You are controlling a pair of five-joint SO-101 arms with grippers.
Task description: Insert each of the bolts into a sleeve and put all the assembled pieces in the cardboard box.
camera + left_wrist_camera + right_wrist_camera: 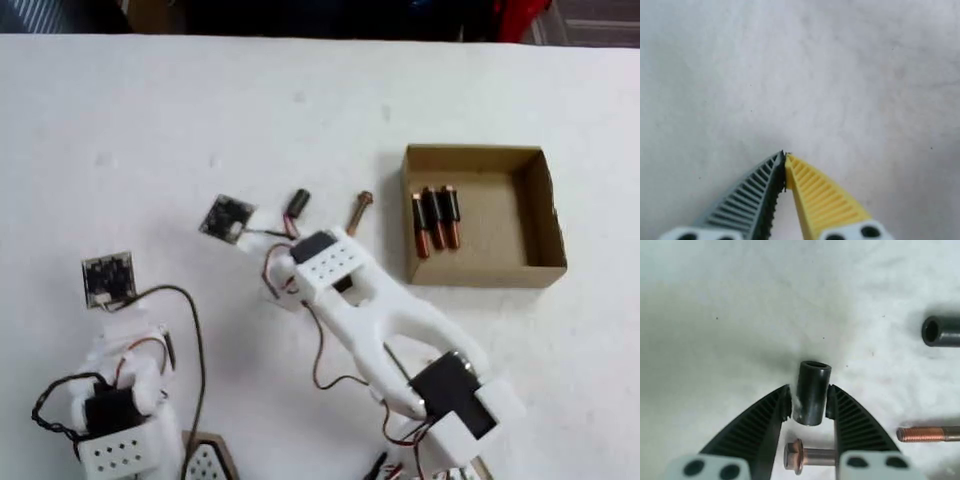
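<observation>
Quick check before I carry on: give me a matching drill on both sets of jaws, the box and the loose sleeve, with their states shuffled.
1 left jaws
2 right jaws
3 cardboard box
4 loose sleeve

A closed on an upright sleeve
B holds three assembled pieces
C closed on nothing, over the table
D lying on its side, apart from the jaws

Pairs: 1-C, 2-A, 3-B, 4-D

Bench (150, 100) lying open toward ten o'clock, loose sleeve (298, 203) and bolt (360, 212) crowding centre, cardboard box (540, 215) walling off three o'clock.
</observation>
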